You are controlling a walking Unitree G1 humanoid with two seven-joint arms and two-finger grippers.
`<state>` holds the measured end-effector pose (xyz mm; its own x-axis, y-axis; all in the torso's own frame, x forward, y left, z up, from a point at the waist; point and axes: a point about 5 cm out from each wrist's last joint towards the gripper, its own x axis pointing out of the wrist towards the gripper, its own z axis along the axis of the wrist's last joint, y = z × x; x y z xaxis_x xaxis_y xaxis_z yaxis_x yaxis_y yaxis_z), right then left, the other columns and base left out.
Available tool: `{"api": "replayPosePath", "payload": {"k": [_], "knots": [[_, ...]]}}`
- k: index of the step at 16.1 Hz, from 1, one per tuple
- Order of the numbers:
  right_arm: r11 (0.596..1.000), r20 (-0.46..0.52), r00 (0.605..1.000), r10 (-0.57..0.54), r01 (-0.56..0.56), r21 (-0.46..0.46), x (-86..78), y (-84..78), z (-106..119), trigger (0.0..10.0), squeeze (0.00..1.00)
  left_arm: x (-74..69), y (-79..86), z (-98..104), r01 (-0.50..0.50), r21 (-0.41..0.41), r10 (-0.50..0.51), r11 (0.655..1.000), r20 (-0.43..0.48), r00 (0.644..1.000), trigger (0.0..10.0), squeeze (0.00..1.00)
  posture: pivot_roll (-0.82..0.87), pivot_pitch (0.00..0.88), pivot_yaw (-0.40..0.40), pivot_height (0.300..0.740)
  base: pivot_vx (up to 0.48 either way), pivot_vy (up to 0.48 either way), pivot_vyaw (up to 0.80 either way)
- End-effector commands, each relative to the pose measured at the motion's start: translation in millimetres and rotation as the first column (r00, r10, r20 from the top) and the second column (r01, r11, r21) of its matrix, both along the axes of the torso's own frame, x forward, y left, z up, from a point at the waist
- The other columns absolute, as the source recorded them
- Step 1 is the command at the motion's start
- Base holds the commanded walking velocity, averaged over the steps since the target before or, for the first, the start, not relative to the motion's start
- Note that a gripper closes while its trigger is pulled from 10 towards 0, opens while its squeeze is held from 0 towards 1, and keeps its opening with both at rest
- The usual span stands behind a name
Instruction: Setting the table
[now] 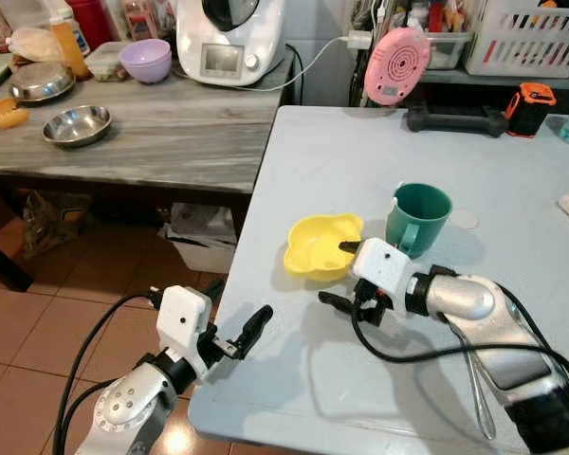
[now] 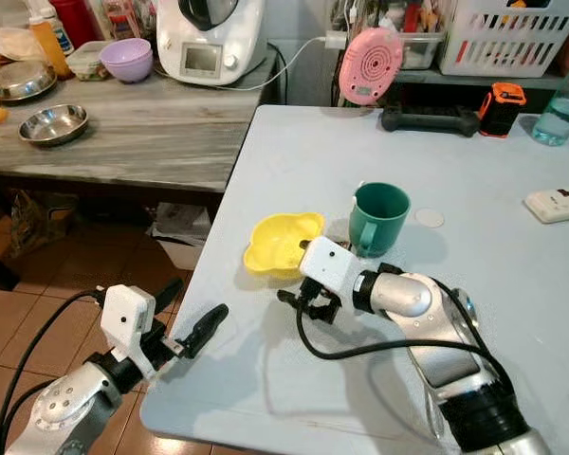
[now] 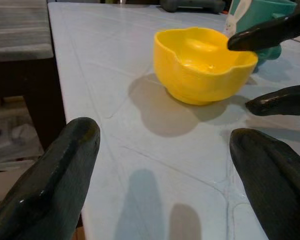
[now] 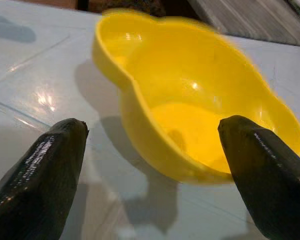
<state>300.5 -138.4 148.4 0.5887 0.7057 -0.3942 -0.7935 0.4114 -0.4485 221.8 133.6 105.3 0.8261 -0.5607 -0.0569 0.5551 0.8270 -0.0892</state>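
Observation:
A yellow lobed bowl stands on the pale blue table, with a teal mug just to its right. My right gripper is open at the bowl's near right side: one finger reaches over the rim and the other rests low outside the wall, so the rim lies between them. The right wrist view looks into the bowl between both black fingertips. My left gripper is open and holds nothing at the table's near left edge, pointing toward the bowl.
A thin metal utensil lies on the table, partly under my right arm. A grey wooden side table at the left carries steel bowls, a purple bowl and a white appliance. A white power strip lies at the far right.

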Motion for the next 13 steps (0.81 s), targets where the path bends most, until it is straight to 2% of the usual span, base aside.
{"api": "replayPosePath", "payload": {"k": [1, 3, 4, 6, 7, 8, 10, 13], "knots": [[0.999, -0.009, 1.000, 0.017, -0.017, -0.034, 3.3, 0.6, -3.5, 10.0, 0.00, -0.8, -1.3, 1.9, 0.010, -0.001, -0.010, 1.000, 0.001, 1.000, 10.0, 0.00, -0.12, 0.108, 0.052, 0.740, 0.000, 0.000, 0.00], [0.999, -0.021, 1.000, 0.017, -0.017, -0.036, 7.0, 0.0, -3.4, 6.8, 0.00, -1.4, -3.2, 1.2, 0.011, -0.004, -0.011, 1.000, -0.001, 1.000, 10.0, 0.00, -0.12, 0.106, 0.049, 0.740, 0.000, 0.000, 0.00], [0.995, 0.015, 0.998, 0.055, -0.054, -0.079, 9.6, 1.0, -2.4, 1.6, 0.00, -2.1, -4.1, 1.6, 0.011, -0.006, -0.011, 1.000, -0.003, 1.000, 10.0, 0.00, -0.12, 0.106, 0.048, 0.740, 0.000, 0.000, 0.00], [0.988, 0.048, 0.994, 0.101, -0.094, -0.118, 12.2, 3.0, -0.9, 2.3, 0.00, -2.7, -5.2, 3.0, 0.014, -0.006, -0.014, 1.000, -0.004, 1.000, 10.0, 0.00, -0.12, 0.106, 0.048, 0.740, 0.000, 0.000, 0.00], [0.979, 0.080, 0.986, 0.143, -0.129, -0.157, 13.8, 4.9, 1.1, 1.4, 0.00, -3.1, -6.5, 6.0, 0.015, -0.007, -0.015, 1.000, 0.000, 1.000, 10.0, 0.00, -0.12, 0.105, 0.048, 0.740, 0.000, 0.000, 0.00], [0.974, 0.099, 0.983, 0.157, -0.137, -0.178, 15.5, 5.6, 1.7, 1.4, 0.00, -3.0, -7.5, 8.3, 0.016, -0.008, -0.016, 1.000, 0.003, 1.000, 10.0, 0.00, -0.12, 0.106, 0.047, 0.740, 0.000, 0.000, 0.00], [0.958, 0.092, 0.976, 0.199, -0.174, -0.228, 15.9, 4.1, -2.3, 0.0, 0.00, -2.8, -8.5, 13.1, 0.007, -0.019, -0.007, 1.000, 0.006, 1.000, 10.0, 0.00, -0.12, 0.105, 0.043, 0.740, 0.000, 0.000, 0.00], [0.943, 0.057, 0.971, 0.231, -0.209, -0.261, 16.2, 1.1, -7.4, 0.0, 0.00, -3.3, -8.3, 15.2, 0.002, -0.021, -0.002, 1.000, 0.004, 1.000, 10.0, 0.00, -0.12, 0.105, 0.041, 0.740, 0.000, 0.000, 0.00]]}}
